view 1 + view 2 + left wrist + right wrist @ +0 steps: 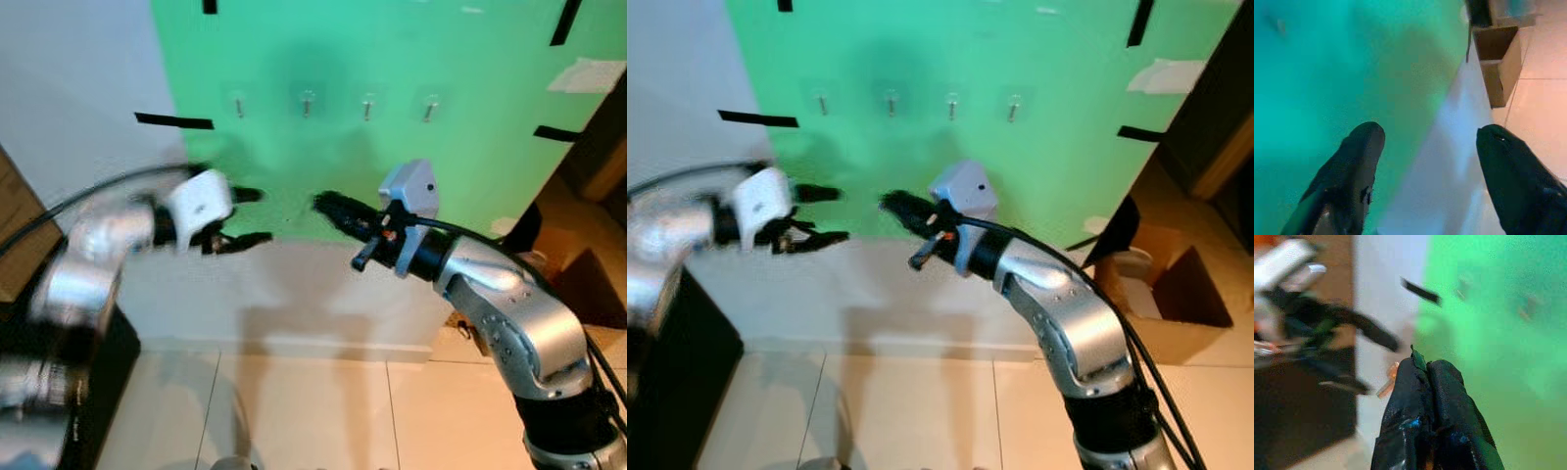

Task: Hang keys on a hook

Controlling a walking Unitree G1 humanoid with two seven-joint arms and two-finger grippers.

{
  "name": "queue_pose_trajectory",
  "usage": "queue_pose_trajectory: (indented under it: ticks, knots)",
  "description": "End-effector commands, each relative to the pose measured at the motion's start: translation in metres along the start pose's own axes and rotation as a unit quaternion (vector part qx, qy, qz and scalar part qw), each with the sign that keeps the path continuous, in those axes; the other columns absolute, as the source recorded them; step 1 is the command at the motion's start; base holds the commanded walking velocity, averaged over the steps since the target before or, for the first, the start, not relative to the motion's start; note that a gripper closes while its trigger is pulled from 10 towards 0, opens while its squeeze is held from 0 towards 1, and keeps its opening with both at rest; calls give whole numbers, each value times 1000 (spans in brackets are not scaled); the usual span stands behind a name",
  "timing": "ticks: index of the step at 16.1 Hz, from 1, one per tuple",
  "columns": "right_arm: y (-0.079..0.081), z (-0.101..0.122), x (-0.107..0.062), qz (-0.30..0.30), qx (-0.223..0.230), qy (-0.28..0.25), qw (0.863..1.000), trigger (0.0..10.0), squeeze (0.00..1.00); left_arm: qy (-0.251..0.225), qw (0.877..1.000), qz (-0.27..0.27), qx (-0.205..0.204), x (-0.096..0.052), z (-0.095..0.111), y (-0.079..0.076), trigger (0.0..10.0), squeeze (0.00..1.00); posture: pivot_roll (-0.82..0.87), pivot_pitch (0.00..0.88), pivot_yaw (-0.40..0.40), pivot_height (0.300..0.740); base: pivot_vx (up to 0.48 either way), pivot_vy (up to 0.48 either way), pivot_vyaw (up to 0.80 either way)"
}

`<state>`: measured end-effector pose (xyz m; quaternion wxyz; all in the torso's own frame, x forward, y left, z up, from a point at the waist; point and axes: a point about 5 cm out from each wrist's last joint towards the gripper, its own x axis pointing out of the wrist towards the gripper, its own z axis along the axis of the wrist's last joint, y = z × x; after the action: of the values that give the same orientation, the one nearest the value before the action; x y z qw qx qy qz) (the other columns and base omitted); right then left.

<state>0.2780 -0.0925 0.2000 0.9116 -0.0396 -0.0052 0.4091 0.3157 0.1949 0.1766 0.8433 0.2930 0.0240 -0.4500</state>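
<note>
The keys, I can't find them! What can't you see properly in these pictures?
- Keys: the right hand is pressed shut in the right wrist view; a small orange-brown bit pokes out beside it, too blurred to name.
- Hooks: four on the green board, too small in the eye views to show their shape.
- Left hand: open but motion-blurred.
- Cardboard box: inside partly hidden by its own wall.

Four hooks (336,104) in a row on the board (470,147), above both grippers
</note>
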Motion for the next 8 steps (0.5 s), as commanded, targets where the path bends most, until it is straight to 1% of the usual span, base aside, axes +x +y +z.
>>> queue_pose_trajectory:
  ticks: [1,2,3,4,5,6,8]
  knots:
    - [-6,-3,-2,-40,15,2,999,0,0,-10,999,45,-17,-1,3,-5,10000,1000,-16,0,-51,740,0,0,0]
    - [-7,-10,-5,-75,70,-8,995,0,0,-18,993,100,-64,1,-5,-33,10000,0,-10,0,-62,740,0,0,0]
    - [-4,-17,-9,-86,95,-5,992,0,0,-20,985,139,-97,1,-9,-54,10000,0,-7,0,-75,740,0,0,0]
    - [-1,-23,-14,-88,96,3,991,3255,0,-16,979,163,-124,1,-13,-68,10000,0,-5,0,-78,740,0,0,0]
    - [0,-26,-17,-92,90,8,992,10000,0,-10,974,184,-130,0,-15,-72,10000,0,-4,0,-79,740,0,0,0]
    - [-7,-52,-30,-156,16,90,983,10000,0,11,952,266,-153,-6,-20,-80,10000,0,-4,0,-85,740,0,0,0]
    - [-10,-62,-39,-186,2,109,977,10000,0,19,942,297,-155,-9,-19,-83,10000,0,-10,0,-82,740,0,0,0]
